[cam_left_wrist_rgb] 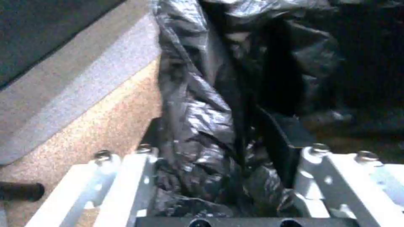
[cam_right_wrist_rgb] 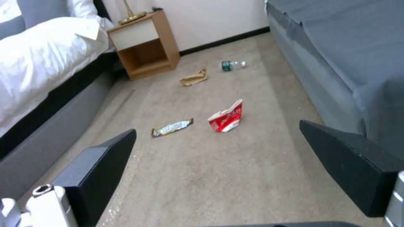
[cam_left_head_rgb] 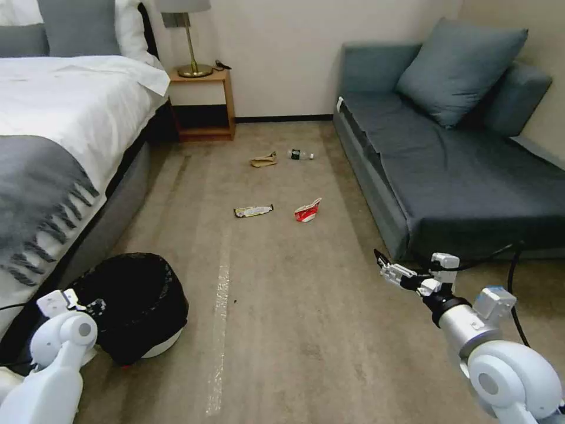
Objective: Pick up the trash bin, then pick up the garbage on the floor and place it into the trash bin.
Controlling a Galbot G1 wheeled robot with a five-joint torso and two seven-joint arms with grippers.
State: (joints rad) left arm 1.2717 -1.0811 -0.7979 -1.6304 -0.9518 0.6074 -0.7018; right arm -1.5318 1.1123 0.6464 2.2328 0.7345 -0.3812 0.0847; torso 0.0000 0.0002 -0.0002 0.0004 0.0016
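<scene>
**Where everything sits around your fingers**

Your left gripper [cam_left_wrist_rgb: 223,176] has its fingers [cam_left_wrist_rgb: 126,176] on either side of the bin [cam_left_head_rgb: 132,306] rim. Ahead of your right gripper's [cam_right_wrist_rgb: 223,164] spread fingers [cam_right_wrist_rgb: 101,164], the wrapper [cam_right_wrist_rgb: 171,127] lies left of the carton [cam_right_wrist_rgb: 226,118]; beyond them, paper [cam_right_wrist_rgb: 194,78] lies left of the bottle [cam_right_wrist_rgb: 233,65].

Trash bin [cam_left_head_rgb: 132,306]: liner of crinkly, glossy black plastic film; white body smooth. Floor [cam_left_head_rgb: 282,294]: matt short-pile carpet. Right claw [cam_right_wrist_rgb: 219,167]: fingers [cam_right_wrist_rgb: 101,167] matt black; nightstand [cam_left_head_rgb: 203,103] wood-look.
</scene>
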